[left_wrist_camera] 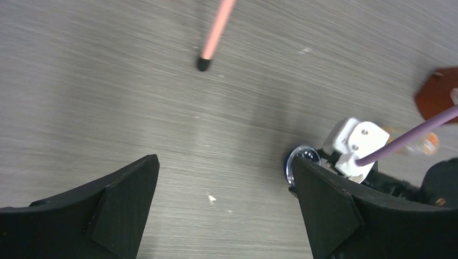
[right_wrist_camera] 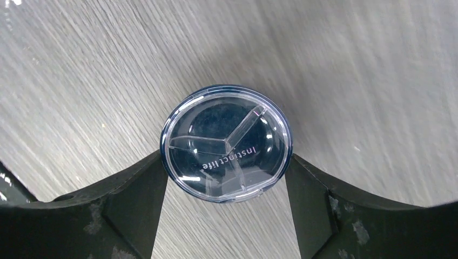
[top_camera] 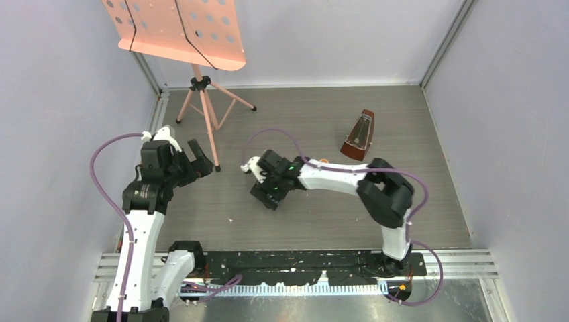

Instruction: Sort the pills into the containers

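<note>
Dark-blue dish (right_wrist_camera: 226,143), round under a clear lid with 3 ridges meeting near its middle, is held tilted just off the grey table (right_wrist_camera: 81,65), mid-table. The right gripper (right_wrist_camera: 227,170) clamps it, 1 finger against each side. An amber bottle (left_wrist_camera: 421,143) lies just beyond that arm, blurred, near the brown metronome (top_camera: 359,136). The left gripper (left_wrist_camera: 224,167) hovers wide apart, holding nothing, near a pink music stand (top_camera: 181,30).

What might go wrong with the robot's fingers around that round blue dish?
The right gripper touches the blue dish only at its round, shiny sides, so the dish may slip out or skid away. Its clear lid looks shut, so nothing can go in until it is opened.
</note>
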Robot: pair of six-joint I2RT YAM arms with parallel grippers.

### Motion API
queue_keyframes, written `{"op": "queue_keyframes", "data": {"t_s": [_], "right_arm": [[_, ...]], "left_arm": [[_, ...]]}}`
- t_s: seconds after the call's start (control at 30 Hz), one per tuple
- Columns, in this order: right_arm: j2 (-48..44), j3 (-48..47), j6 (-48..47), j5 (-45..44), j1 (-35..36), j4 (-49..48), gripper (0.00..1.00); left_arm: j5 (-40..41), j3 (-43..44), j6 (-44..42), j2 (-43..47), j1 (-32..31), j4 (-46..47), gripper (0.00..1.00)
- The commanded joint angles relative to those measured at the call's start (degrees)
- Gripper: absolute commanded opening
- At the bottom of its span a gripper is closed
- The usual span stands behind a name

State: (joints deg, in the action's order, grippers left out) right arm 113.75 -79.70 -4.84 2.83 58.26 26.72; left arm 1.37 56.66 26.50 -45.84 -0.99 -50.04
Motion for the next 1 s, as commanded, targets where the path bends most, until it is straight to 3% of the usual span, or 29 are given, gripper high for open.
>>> {"op": "queue_keyframes", "data": {"t_s": [0.0, 0.27, 0.4, 0.6, 0.73, 0.97], "right_arm": [[-14.64, 7.62, -2.98, 6.22, -4.74, -11.35, 0.59], [-25.28, 16.75, -13.72, 17.95, -9.32, -24.16, 0.62], [-28.38, 23.29, -17.01, 18.54, -9.31, -35.02, 0.64], [-29.97, 25.56, -18.53, 19.41, -9.30, -39.48, 0.64], [-30.46, 27.45, -14.87, 19.93, -9.35, -46.96, 0.65], [-29.29, 23.80, -7.63, 27.57, -11.19, -48.79, 0.65]], "left_arm": [[-15.76, -1.30, 1.44, 1.41, 0.38, 7.15, 0.97], [-38.57, -6.01, 6.98, -0.32, 0.31, 20.62, 0.97], [-42.58, -9.24, 8.64, -0.81, 0.21, 25.64, 0.97], [-50.72, -12.54, 16.51, -4.13, -0.77, 33.37, 0.94], [-51.56, -14.11, 20.55, -6.61, -2.52, 36.73, 0.91], [-48.04, -18.42, 15.68, -0.52, -3.41, 47.88, 0.95]]}}
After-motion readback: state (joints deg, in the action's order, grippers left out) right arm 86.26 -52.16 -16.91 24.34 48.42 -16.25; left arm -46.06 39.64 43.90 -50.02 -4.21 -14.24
